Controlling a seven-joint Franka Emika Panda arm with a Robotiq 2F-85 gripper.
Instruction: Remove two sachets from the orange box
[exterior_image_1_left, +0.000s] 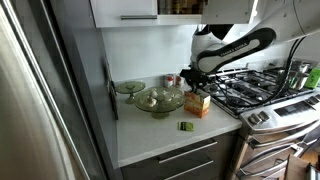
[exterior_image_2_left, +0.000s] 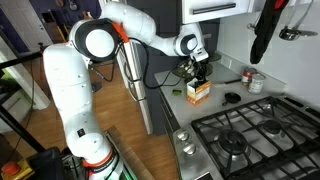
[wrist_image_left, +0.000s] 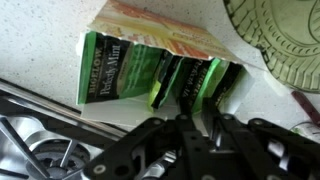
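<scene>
The orange box (exterior_image_1_left: 198, 104) stands open on the white counter, and it also shows in an exterior view (exterior_image_2_left: 198, 92). In the wrist view the box (wrist_image_left: 150, 25) holds several dark green sachets (wrist_image_left: 120, 75) standing on edge. My gripper (wrist_image_left: 198, 118) is right over the box opening, its fingers close together around the top edge of one sachet (wrist_image_left: 190, 88). It shows above the box in both exterior views (exterior_image_1_left: 193, 84) (exterior_image_2_left: 201, 73). One sachet (exterior_image_1_left: 186, 126) lies flat on the counter in front of the box.
A green glass bowl (exterior_image_1_left: 160, 100) and a glass plate (exterior_image_1_left: 130, 87) stand beside the box. The bowl's rim shows in the wrist view (wrist_image_left: 285, 45). A gas stove (exterior_image_1_left: 250, 88) with a pot (exterior_image_1_left: 299, 74) borders the counter. A fridge side (exterior_image_1_left: 60, 90) is close by.
</scene>
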